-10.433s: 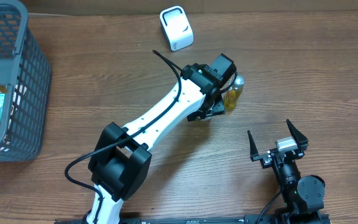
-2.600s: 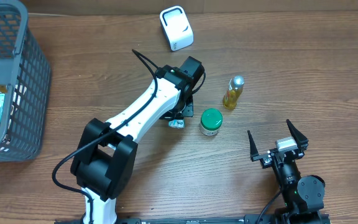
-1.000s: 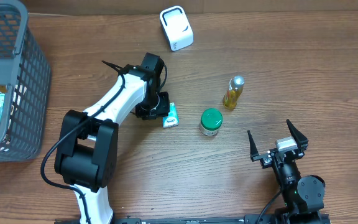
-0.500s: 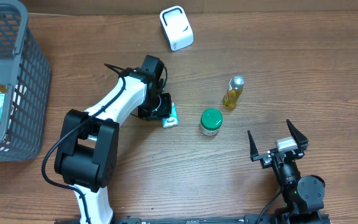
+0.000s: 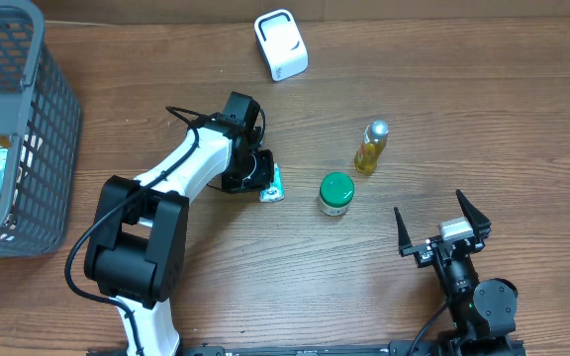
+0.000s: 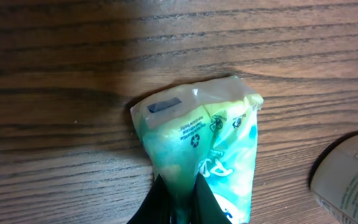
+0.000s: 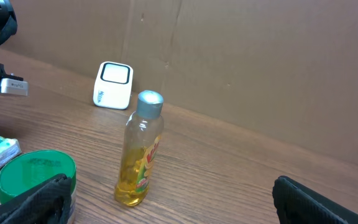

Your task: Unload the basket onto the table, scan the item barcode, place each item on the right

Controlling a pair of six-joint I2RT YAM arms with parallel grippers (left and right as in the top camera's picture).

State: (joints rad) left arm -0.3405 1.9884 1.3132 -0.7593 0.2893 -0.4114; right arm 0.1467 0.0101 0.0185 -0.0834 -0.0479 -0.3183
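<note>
The wooden table [image 5: 483, 119] backs onto a cardboard wall. The left gripper [image 6: 176, 200] is pinched shut on the near edge of a small green-and-white packet [image 6: 197, 143], which lies flat on the wood just ahead of its fingers. A green-lidded jar [image 5: 336, 193] sits near the packet. The right gripper [image 5: 427, 204] stands wide and empty, well apart. This looks like the grasp before pickup. Next the packet likely needs lifting and carrying to the white scanner [image 5: 281, 44] beyond the left gripper, barcode turned toward it. Which face carries the barcode I cannot tell.
</note>
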